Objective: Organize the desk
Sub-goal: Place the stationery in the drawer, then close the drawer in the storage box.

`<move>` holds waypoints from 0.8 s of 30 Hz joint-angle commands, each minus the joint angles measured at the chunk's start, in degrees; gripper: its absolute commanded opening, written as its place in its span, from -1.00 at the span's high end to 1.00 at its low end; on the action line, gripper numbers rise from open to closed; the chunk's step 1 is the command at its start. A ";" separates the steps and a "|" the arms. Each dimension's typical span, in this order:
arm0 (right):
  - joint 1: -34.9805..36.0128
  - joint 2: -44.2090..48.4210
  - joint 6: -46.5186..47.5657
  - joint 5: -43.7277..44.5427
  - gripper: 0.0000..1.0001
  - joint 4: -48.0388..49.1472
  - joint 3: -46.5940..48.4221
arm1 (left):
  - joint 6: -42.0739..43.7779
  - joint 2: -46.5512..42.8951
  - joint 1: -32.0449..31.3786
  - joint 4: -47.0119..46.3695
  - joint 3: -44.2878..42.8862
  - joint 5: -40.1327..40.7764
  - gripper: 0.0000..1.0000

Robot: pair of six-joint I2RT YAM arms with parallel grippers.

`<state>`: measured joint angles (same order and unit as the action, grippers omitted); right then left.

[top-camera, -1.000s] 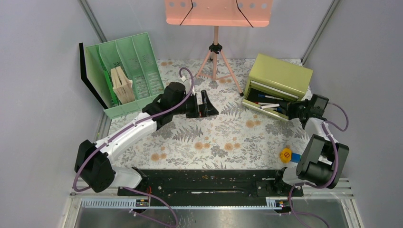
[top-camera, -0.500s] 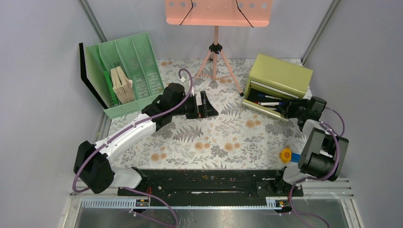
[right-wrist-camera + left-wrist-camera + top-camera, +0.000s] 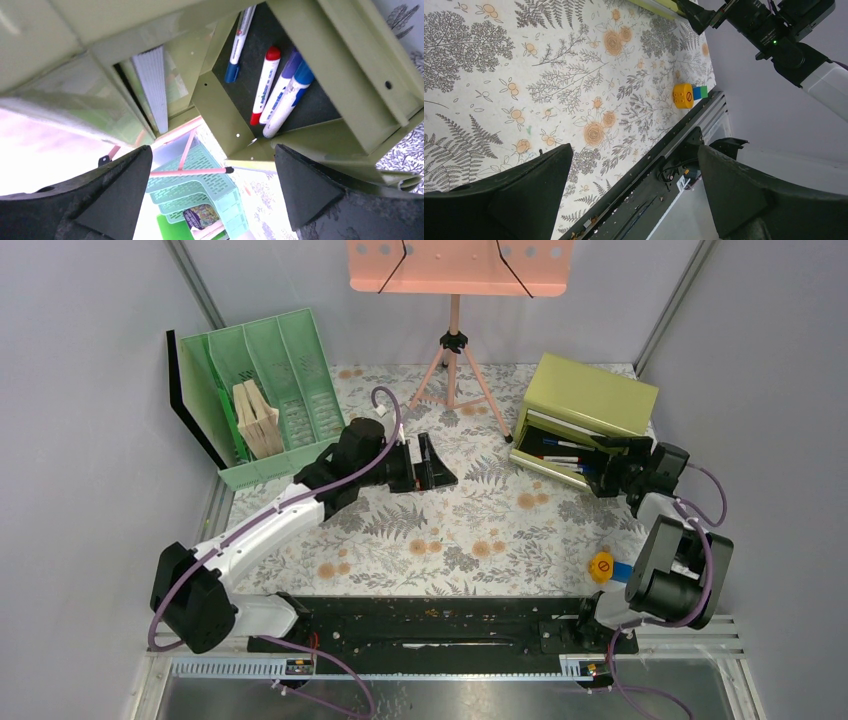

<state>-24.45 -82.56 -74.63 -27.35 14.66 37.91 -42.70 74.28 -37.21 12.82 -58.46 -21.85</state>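
Top external: right gripper (image 3: 608, 476) at open drawer (image 3: 548, 467) of olive cabinet (image 3: 590, 395), jaws spread full, holding nothing. Markers (image 3: 280, 100) lie in drawer. Left gripper (image 3: 435, 462) wide open, empty, over desk (image 3: 480, 525) centre. Orange round toy (image 3: 600, 567) plus blue block (image 3: 622, 571) loose at desk's 4 o'clock corner, 6 o'clock from right gripper, long axis 3–9. Right arm nearer; likely next pick.
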 commanded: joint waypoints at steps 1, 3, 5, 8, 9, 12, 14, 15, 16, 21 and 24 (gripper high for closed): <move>-0.16 4.13 2.57 -4.34 -0.97 -2.37 2.09 | 0.82 -2.57 0.36 -1.26 -1.30 1.57 -0.98; -0.16 6.09 4.17 -5.17 -0.97 -4.84 2.13 | 2.55 -2.57 0.37 1.43 -2.92 2.82 -0.98; -0.16 8.00 6.87 -6.11 -0.97 -8.09 2.41 | 5.04 -2.85 0.39 5.33 -4.99 4.49 -0.98; -0.16 11.40 10.50 -7.04 -0.97 -12.88 2.68 | 11.95 -3.00 0.30 14.36 -9.18 10.84 -0.98; -0.16 12.30 11.00 -7.19 -0.97 -14.05 2.36 | 13.90 -3.01 0.35 17.39 -10.47 14.11 -0.98; -0.16 13.62 9.55 -9.77 -0.97 -13.37 -0.82 | 18.72 -4.33 0.35 22.40 -12.50 22.22 -0.98; -0.14 14.59 6.97 -11.15 -0.97 -10.07 -4.10 | 19.97 -5.62 0.34 24.11 -12.77 28.31 -0.98; -0.16 15.13 6.17 -11.56 -0.97 -9.37 -5.27 | 19.94 -6.46 0.38 24.55 -12.60 31.18 -0.98; -0.16 15.64 6.10 -11.82 -0.97 -9.27 -5.93 | 19.65 -7.33 0.33 24.77 -12.24 34.03 -0.98; -0.16 17.56 8.69 -12.79 -0.97 -12.72 -6.90 | 13.07 -11.13 0.47 24.71 -8.26 48.92 -0.97; -0.16 17.31 9.65 -13.19 -0.95 -14.28 -8.35 | 12.19 -11.90 0.70 22.98 -6.20 50.05 -0.97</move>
<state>-24.45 -66.65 -67.05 -38.17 1.93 30.70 -28.12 64.20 -37.04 36.91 -66.87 17.65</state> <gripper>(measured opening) 0.992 0.989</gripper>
